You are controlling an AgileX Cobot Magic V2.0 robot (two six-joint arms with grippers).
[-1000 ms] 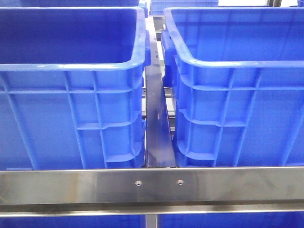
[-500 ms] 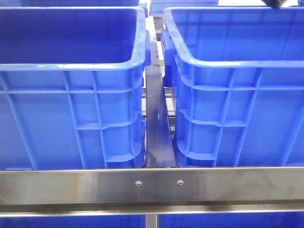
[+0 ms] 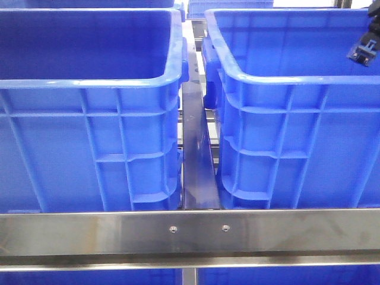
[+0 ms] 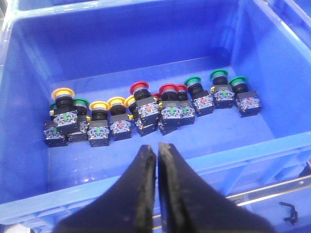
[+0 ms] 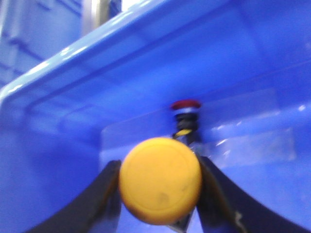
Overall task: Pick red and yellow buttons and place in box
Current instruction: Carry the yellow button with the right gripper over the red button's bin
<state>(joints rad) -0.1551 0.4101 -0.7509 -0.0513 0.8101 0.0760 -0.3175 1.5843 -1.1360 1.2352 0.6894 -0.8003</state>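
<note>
Several push buttons lie in a row on the floor of a blue bin point(image 4: 121, 43) in the left wrist view: yellow ones point(image 4: 98, 106), red ones point(image 4: 168, 89) and green ones point(image 4: 218, 74). My left gripper point(image 4: 157, 150) hangs shut and empty over that bin's near rim. My right gripper point(image 5: 159, 166) is shut on a yellow button point(image 5: 160, 180), held inside the blue box point(image 5: 146, 73). A red button point(image 5: 185, 105) stands on the box floor just beyond it. In the front view the dark end of my right arm point(image 3: 365, 43) shows over the right box point(image 3: 285, 77).
Two large blue bins stand side by side, the left one point(image 3: 89, 83) and the right one, with a narrow gap point(image 3: 196, 148) between them. A steel rail point(image 3: 190, 231) runs across in front. A small black hook point(image 4: 290, 211) lies outside the bin.
My right arm's dark end has come into the front view at the top right and dropped lower over the right box. Both bins stay put.
</note>
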